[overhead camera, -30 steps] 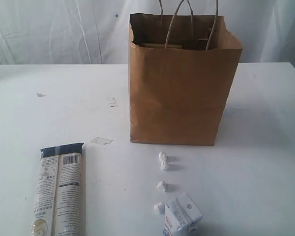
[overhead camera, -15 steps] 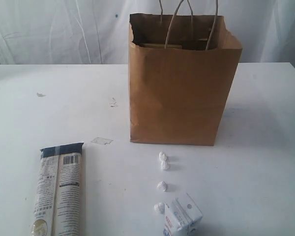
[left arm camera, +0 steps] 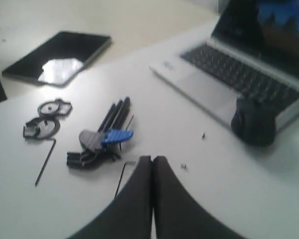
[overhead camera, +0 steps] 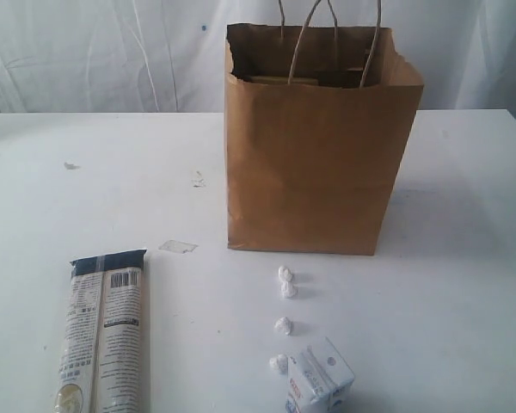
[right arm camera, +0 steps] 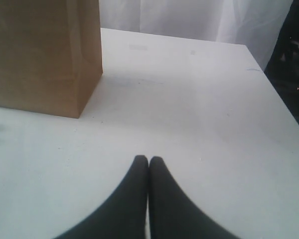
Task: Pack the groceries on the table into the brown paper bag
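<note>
We see the tall brown kraft paper bag (overhead camera: pixel 314 163) upright on the wide white table (overhead camera: pixel 464 258) - the long printed packet (overhead camera: pixel 103 335) and small white carton (overhead camera: pixel 320 380) rest in front of it. The left gripper (left arm camera: pixel 152 160) and right gripper (right arm camera: pixel 148 160) are pressed together - both empty.

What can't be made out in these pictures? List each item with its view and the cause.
Exterior view, brown paper bag: contents hidden by its front wall.
Exterior view, small white carton: lower part cut off by the bottom edge.
Exterior view, long printed packet: lower end cut off likewise; print too small to read.
</note>
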Robot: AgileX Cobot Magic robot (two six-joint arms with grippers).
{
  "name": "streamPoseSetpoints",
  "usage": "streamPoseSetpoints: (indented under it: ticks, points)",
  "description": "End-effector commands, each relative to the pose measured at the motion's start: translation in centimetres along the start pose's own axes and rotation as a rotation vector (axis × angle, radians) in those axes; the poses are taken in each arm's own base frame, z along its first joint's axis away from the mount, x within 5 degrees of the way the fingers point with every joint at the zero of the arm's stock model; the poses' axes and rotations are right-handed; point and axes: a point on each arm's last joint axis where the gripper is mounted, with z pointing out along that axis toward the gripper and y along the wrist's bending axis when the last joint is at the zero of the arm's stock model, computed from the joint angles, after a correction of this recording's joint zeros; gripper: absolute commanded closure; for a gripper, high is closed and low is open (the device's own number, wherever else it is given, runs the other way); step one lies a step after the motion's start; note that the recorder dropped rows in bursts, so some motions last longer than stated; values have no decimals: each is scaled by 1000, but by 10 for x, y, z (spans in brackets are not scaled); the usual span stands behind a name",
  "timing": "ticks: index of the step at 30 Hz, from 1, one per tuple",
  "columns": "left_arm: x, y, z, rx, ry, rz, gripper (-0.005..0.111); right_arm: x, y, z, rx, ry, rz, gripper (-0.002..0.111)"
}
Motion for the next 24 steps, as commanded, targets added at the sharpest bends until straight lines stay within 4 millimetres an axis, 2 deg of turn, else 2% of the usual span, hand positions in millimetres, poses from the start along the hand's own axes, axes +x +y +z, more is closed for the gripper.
streamPoseSetpoints:
  ticks: [1,5,8,12,16,20,24]
  points:
    - [-22,30,-27,19,-207,-95,107,0,0,0,-3,-10,3,108]
    - [-33,47,-52,135,-337,-32,107,0,0,0,-3,-10,3,108]
    - [-34,54,-66,221,-424,80,107,0,0,0,-3,-10,3,108]
    - [-31,60,-78,287,-488,140,107,0,0,0,-3,-10,3,108]
    - [-25,60,-77,330,-412,68,107,0,0,0,-3,-10,3,108]
    - [-13,56,-73,387,-256,-76,107,0,0,0,-3,-10,3,108]
    - [8,54,-61,342,-175,-41,107,0,0,0,-3,-10,3,108]
